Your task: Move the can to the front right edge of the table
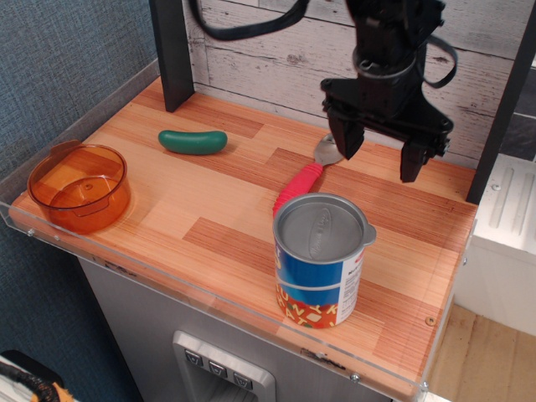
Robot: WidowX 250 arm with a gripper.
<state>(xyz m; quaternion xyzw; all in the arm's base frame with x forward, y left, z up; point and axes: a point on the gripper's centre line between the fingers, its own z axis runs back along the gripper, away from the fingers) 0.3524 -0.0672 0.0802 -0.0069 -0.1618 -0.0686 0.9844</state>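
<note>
Sitting at the far left of the table [209,226], near its front edge, an orange translucent bowl [79,186] holds nothing that can be seen through its walls. Behind it and further right a green pickle-shaped object [193,141] lies on its side on the planks. A spoon [303,181] with a red handle and a metal bowl end lies slanted toward the middle back, its handle end just behind the can [321,258]. The can stands upright near the front right edge, its grey lid closed, with a blue label, yellow letters and a red patterned band at the base. The tabletop is striped in light and reddish-brown planks, edged with a clear acrylic rim and set on a grey metal base; blue textured wall covering lies to the left and whitewashed boards run behind. The gripper [381,153] hangs above the back right of the table, well apart from the can, pointing down with its two dark fingers [347,136] spread wide and nothing between them.
</note>
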